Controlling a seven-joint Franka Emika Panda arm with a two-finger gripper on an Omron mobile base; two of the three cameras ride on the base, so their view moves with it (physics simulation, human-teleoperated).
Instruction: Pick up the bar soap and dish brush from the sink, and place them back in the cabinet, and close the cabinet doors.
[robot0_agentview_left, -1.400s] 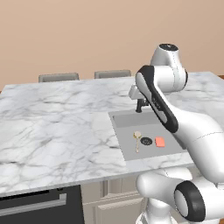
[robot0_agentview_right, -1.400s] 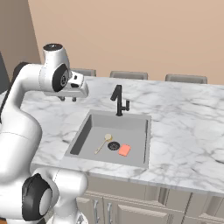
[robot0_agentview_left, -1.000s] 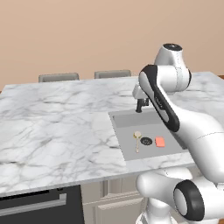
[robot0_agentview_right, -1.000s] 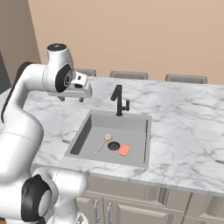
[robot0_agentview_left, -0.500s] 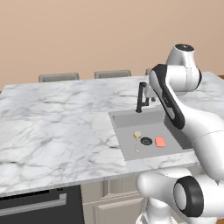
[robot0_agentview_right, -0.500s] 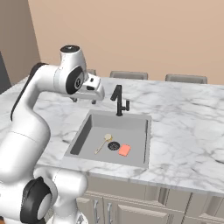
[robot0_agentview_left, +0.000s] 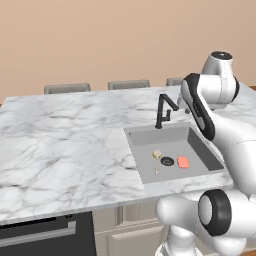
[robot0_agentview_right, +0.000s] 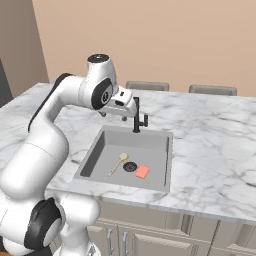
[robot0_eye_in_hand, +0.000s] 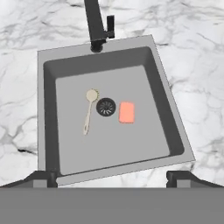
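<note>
The grey sink (robot0_eye_in_hand: 109, 148) is set into a marble counter. On its floor lies the salmon-orange bar soap (robot0_eye_in_hand: 127, 112) (robot0_agentview_left: 183, 162) (robot0_agentview_right: 142, 171). The dish brush (robot0_eye_in_hand: 89, 110) (robot0_agentview_left: 157, 160) (robot0_agentview_right: 118, 163) lies on the other side of the dark drain (robot0_eye_in_hand: 106, 106), cream head toward the faucet. My gripper (robot0_eye_in_hand: 111, 178) (robot0_agentview_right: 120, 115) hangs high above the basin, pointing down, open, with nothing between its fingertips (robot0_eye_in_hand: 43, 177). The cabinet and the cabinet doors are below the counter.
A black angular faucet (robot0_eye_in_hand: 97, 24) (robot0_agentview_right: 136, 115) (robot0_agentview_left: 162, 112) rises at the sink's back rim, close to my hand. Marble counter (robot0_agentview_left: 65, 145) spreads wide around the sink. Chair backs (robot0_agentview_left: 67, 88) line the far edge. A dark oven front (robot0_agentview_left: 45, 235) sits below.
The arm has swung sideways from over the counter beside the faucet to above the sink. The gripper stayed open. Soap and brush have not moved.
</note>
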